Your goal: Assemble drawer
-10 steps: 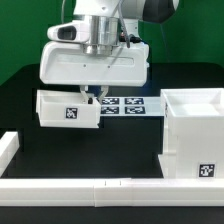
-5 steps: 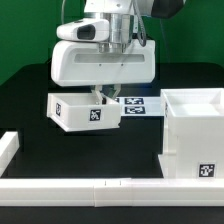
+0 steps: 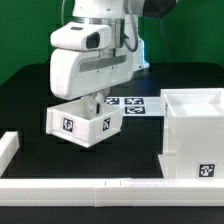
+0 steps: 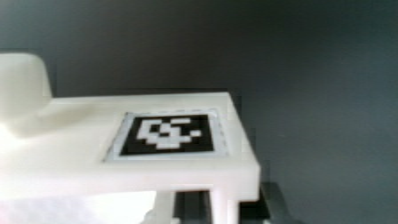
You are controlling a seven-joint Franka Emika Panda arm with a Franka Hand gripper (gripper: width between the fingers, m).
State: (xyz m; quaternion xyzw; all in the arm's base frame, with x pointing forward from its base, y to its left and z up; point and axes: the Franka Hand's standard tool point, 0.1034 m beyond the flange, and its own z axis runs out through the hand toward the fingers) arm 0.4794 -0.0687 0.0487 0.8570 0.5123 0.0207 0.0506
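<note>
1. Pincer (image 3: 96, 100): clamped on the top edge of one thin wall of item 2.
2. Small white plastic tray (image 3: 82, 125), tagged on its sides. It hangs directly beneath the pincer, turned askew. Whether it clears the black counter (image 3: 25, 110) cannot be told. Judged light, stiff and smooth-walled, so apt to swivel. Best pinched mid-wall.
3. Thin flat white marker board (image 3: 130, 103): just behind the pincer.
4. Large white cubic plastic housing (image 3: 195, 135), open-topped: well apart, toward the exterior view's right.
5. Long low white rail (image 3: 100, 190): in front of the pincer.
</note>
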